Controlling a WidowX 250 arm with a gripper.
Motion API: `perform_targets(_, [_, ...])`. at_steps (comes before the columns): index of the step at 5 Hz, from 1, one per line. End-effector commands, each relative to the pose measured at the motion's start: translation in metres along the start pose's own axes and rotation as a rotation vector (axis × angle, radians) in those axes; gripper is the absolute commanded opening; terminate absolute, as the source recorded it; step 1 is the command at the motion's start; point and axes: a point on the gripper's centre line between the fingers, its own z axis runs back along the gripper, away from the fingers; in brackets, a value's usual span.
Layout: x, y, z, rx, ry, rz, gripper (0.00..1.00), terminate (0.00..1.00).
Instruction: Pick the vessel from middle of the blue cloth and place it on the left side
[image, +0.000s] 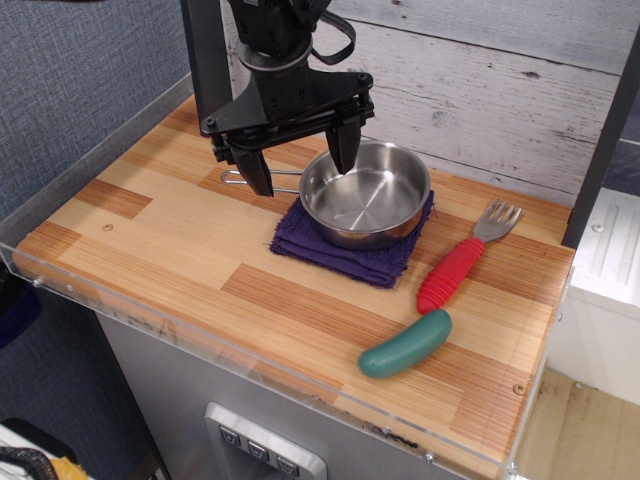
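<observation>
Two black fingers (300, 172) of mine hang spread apart over the left rim of the pot (366, 193), one tip inside the bowl and the other outside by the thin wire handle (258, 181), gripping nothing yet. The pot sits squarely on the cloth (350, 251), near the middle of the surface (170, 250), covering most of the towel so only a fuzzy purple-blue border shows. I judge it light and rigid, but its polished steel looks slippery, so a pinch across the thin wall near the handle seems the safest hold; the handle itself looks too slender to trust. The soft cloth may drag or lift with the pot. Bare striped wood lies open to the left, edged with clear acrylic. A red-handled fork (462, 262) and a green pickle-shaped toy (405, 345) rest to the right, well clear. Pale plank wall behind, grey panel at left.
</observation>
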Motion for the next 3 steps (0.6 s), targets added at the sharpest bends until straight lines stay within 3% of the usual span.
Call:
perform_targets(1, [0.000, 0.000, 0.000, 0.000, 0.000, 0.000, 1.00, 0.00])
perform_targets(3, [-0.002, -0.013, -0.028, 0.001, 0.027, 0.069, 1.00, 0.00])
